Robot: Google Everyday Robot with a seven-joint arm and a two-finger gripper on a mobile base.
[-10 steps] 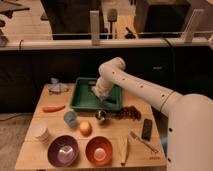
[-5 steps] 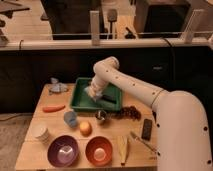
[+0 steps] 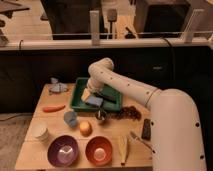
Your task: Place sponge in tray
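Observation:
A green tray sits at the back middle of the wooden table. My gripper is above the tray, near its front left part, with the white arm bending in from the right. A bluish piece, seemingly the sponge, shows right below the gripper inside the tray. I cannot tell whether the gripper holds it or whether it rests on the tray floor.
A carrot, a blue cup, an orange fruit, a metal cup, a white cup, a purple bowl and an orange bowl stand in front. A black device lies at the right.
My gripper has moved a little left and lower over the tray, toward its front left part. The other objects have not moved.

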